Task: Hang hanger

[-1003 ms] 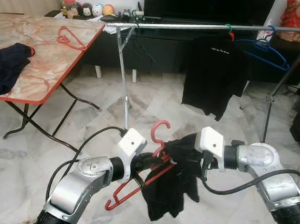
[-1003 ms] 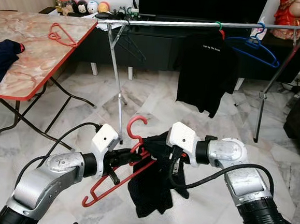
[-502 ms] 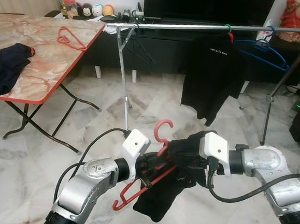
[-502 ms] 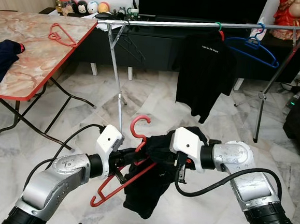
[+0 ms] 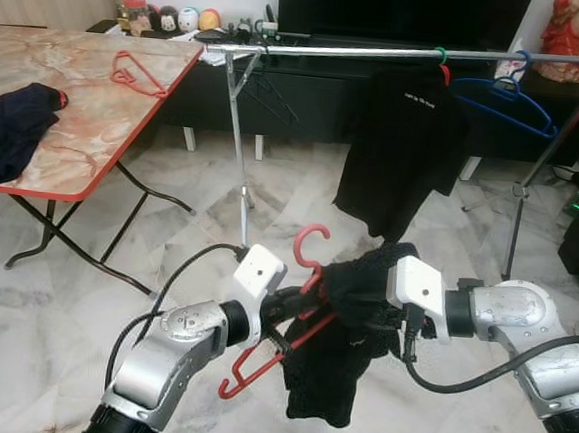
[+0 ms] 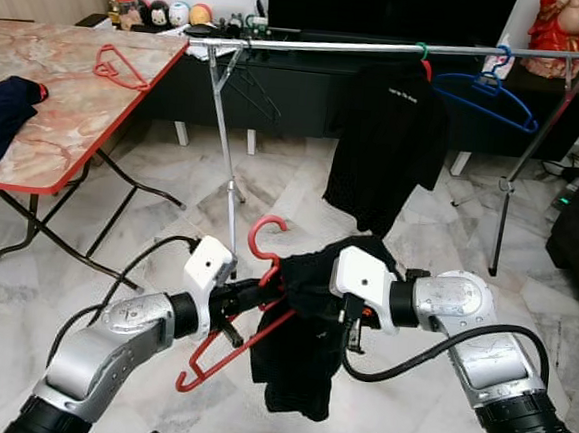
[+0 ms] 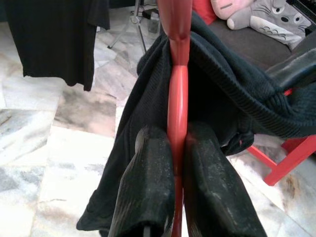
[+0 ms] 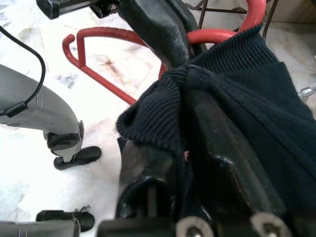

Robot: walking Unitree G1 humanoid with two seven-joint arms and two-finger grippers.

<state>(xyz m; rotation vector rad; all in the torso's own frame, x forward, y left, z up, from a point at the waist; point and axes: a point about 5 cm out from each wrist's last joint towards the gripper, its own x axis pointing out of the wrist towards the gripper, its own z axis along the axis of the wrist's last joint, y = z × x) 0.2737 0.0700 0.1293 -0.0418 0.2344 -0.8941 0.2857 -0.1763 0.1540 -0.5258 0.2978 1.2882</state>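
Left wrist view: left hand (image 7: 178, 197) clamped on the red hanger (image 7: 177, 89), both black fingers (image 7: 148, 192) pressed flat against the neck just below the hook. Dark knit garment (image 7: 148, 113) draped over only one hanger shoulder and hanging loose beyond the fingers.

Right wrist view: right hand (image 8: 182, 123) pinched shut on a bunched fold of the garment (image 8: 237, 98), red hanger bar (image 8: 98, 49) passing just behind the fingertips.

Left eye view: hanger (image 5: 305, 278) held in mid-air between the two arms, above the marble floor (image 5: 113, 293), hook up and tilted toward 11 o'clock. Left hand (image 5: 287, 307) at the neck; right hand (image 5: 387, 319) at 3 o'clock of it, buried in the cloth. Clothes rail (image 5: 383, 51) well apart at 12 o'clock, already carrying a black shirt (image 5: 405, 145) and a blue hanger (image 5: 504, 98). Counter (image 5: 78, 100) at 10 o'clock, bearing a spare red hanger (image 5: 135, 72) and dark clothing (image 5: 10, 139).

Handling, as judged:
- Hanger: light, rigid plastic, smooth; likely to pivot in a narrow pinch. Hold at the neck, as now, to keep the hook free for the rail.
- Garment: soft, limp, light; adds off-centre weight and tends to slide off a tilted shoulder. Keep the bar near level.
- Grip on cloth alone gives no control of the hanger; treat the right hand as support only.
- Hook opening narrow; approach the rail from above, in a bare stretch left of the black shirt.
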